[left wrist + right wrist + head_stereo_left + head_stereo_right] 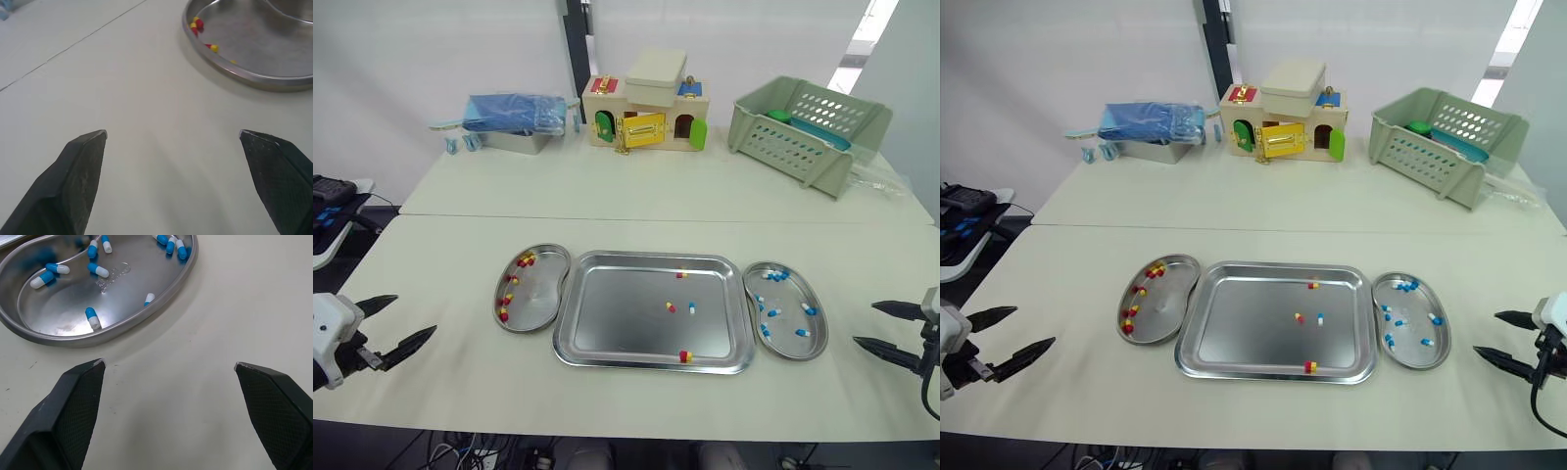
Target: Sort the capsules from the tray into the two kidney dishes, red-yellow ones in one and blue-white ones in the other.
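Pale counter [460, 245] fills most of the head views, with a seam running across it at mid-frame and a white wall behind.

At the centre of the frame lies a rectangular steel tray [607, 323]. At upper right stands a green slotted basket [803, 132], tilted. At upper centre is a wooden toy house [646, 117] with coloured doors, and at upper left a blue plastic bundle [514, 110] rests on a metal box.

Two steel kidney dishes flank the tray, each just beside its rim. The dish on the left of the frame [543, 294] holds the red-yellow capsules [525, 260], strung along its outer curve. The dish on the right of the frame [788, 328] holds the blue-white capsules [773, 312], scattered over its floor.

The left claw [416, 314] sits at the lower left edge, low over bare counter and well apart from the dish, its two black fingers [80, 171] spread wide with nothing between them. The right claw [864, 324] sits at the lower right edge, near the blue-white dish, its fingers [73, 406] likewise spread and empty.

Five capsules lie in the tray. One red-yellow capsule [682, 276] is near the far rim, and another [671, 307] lies at mid-tray, just beside a lone blue-white capsule [692, 308]. Two more red-yellow capsules lie side by side by the near rim.
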You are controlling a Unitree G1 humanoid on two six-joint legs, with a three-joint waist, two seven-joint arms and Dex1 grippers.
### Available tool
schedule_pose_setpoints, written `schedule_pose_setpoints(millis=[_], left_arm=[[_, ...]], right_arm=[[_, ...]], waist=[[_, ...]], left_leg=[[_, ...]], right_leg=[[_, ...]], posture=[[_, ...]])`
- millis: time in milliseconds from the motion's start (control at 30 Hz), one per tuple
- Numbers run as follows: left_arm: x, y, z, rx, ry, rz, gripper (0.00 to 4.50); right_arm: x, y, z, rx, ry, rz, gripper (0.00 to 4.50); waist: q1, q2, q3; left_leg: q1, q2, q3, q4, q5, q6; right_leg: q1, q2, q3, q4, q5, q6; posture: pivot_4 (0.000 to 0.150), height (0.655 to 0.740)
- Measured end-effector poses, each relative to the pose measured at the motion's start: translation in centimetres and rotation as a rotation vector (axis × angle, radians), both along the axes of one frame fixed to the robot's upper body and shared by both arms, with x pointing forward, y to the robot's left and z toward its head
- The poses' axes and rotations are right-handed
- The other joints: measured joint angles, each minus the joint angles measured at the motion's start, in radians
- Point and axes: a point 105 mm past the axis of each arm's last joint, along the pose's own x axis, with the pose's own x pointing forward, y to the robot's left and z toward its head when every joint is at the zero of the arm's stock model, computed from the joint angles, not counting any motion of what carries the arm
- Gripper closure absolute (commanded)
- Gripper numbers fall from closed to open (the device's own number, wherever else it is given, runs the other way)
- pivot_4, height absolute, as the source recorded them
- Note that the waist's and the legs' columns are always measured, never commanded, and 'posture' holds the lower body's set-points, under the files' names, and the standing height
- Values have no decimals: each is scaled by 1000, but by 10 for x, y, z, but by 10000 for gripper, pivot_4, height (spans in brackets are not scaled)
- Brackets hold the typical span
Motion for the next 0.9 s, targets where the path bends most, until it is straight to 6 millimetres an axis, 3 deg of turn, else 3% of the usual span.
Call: schedule_pose_setpoints(millis=[300, 467, 667, 800, 900], left_arm=[[12, 1, -8, 28, 70, -20, 0], [21, -11, -13, 38, 140, -72, 0], [57, -73, 16, 105, 169, -318, 0], [74, -124, 30, 120, 122, -490, 0], [78, -165, 25, 116, 124, -635, 0]], right_arm=[[-1, 6, 0, 24, -40, 9, 328], [-22, 27, -6, 104, -76, 37, 328], [-70, 86, -12, 249, -81, 151, 328], [-83, 115, -12, 318, -109, 188, 328], [-85, 131, -14, 336, -112, 220, 328]], waist=[[-9, 0, 0], [-5, 0, 0], [10, 0, 0], [5, 0, 0], [-4, 0, 0]], left_leg=[[0, 0, 0, 0, 0, 0], [0, 0, -1, 0, 0, 0], [0, 0, -1, 1, 0, 0], [0, 0, 0, 1, 0, 0], [1, 1, -1, 1, 0, 0]], right_leg=[[0, 0, 0, 2, 0, 0], [0, 0, 0, 2, 0, 0], [0, 0, 0, 2, 0, 0], [0, 1, 0, 3, 0, 0], [0, 1, 0, 3, 0, 0]], posture=[[1500, 7400], [1500, 7400], [1500, 7400], [1500, 7400], [1500, 7400]])
